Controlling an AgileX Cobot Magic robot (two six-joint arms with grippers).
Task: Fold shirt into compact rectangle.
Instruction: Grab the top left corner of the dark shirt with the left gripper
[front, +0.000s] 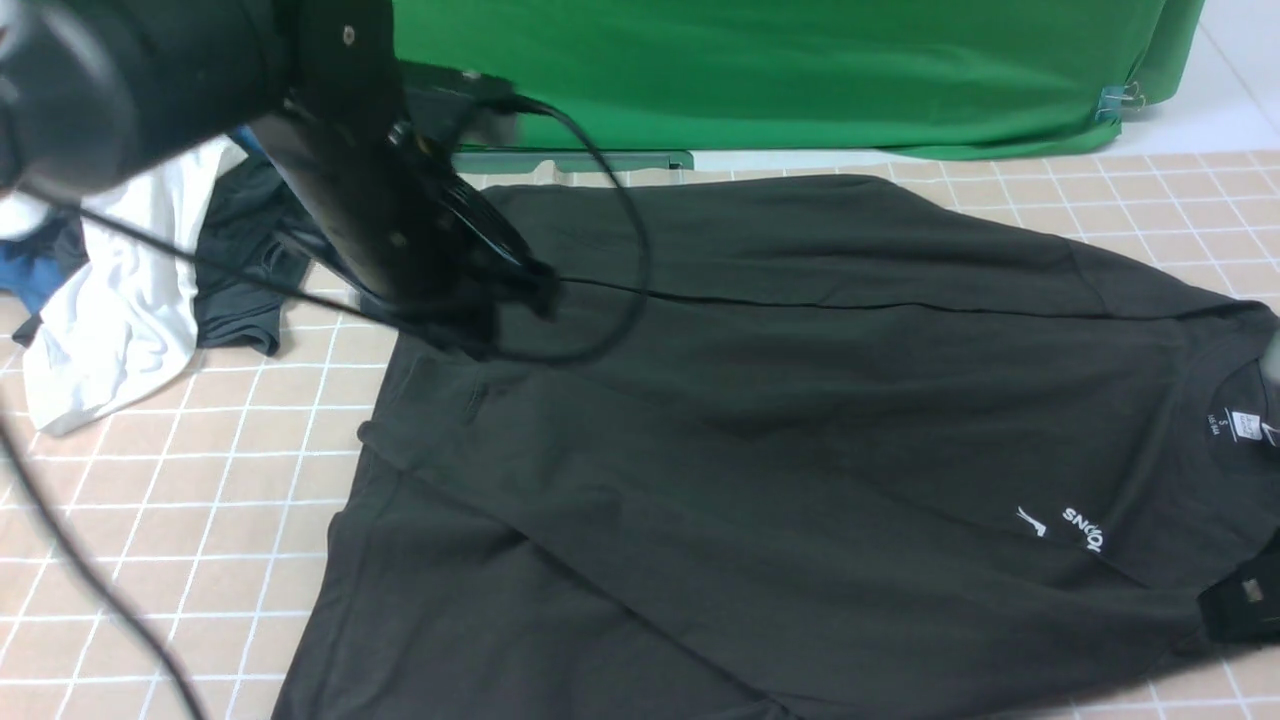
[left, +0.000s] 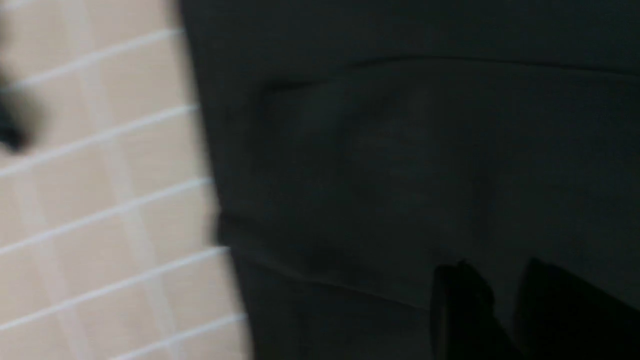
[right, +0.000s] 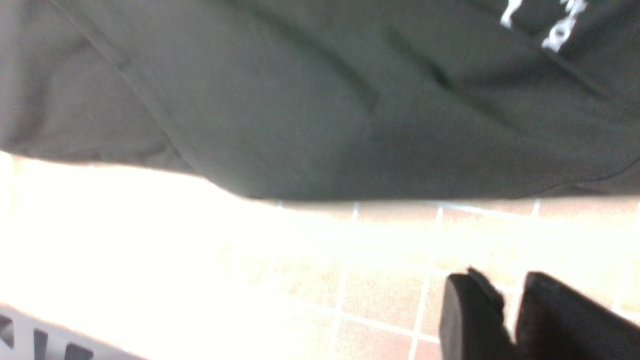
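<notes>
The black shirt (front: 800, 420) lies spread over the tiled table, collar and white chest print (front: 1080, 527) to the right and hem to the left. Its far side is folded over along a long straight edge. My left gripper (front: 510, 290) hovers over the shirt's far left part. In the left wrist view its fingertips (left: 462, 295) stand a narrow gap apart over dark cloth (left: 400, 150), and nothing shows between them. My right gripper (front: 1240, 605) is at the near right, by the shirt's edge. It (right: 510, 290) is slightly open over bare tiles, just off the cloth (right: 300, 100).
A pile of white, blue and dark grey clothes (front: 120, 300) lies at the far left. A green cloth (front: 780, 70) hangs along the back. The left arm's cable (front: 630, 250) loops over the shirt. A grey slotted edge (right: 40, 345) shows near the right gripper.
</notes>
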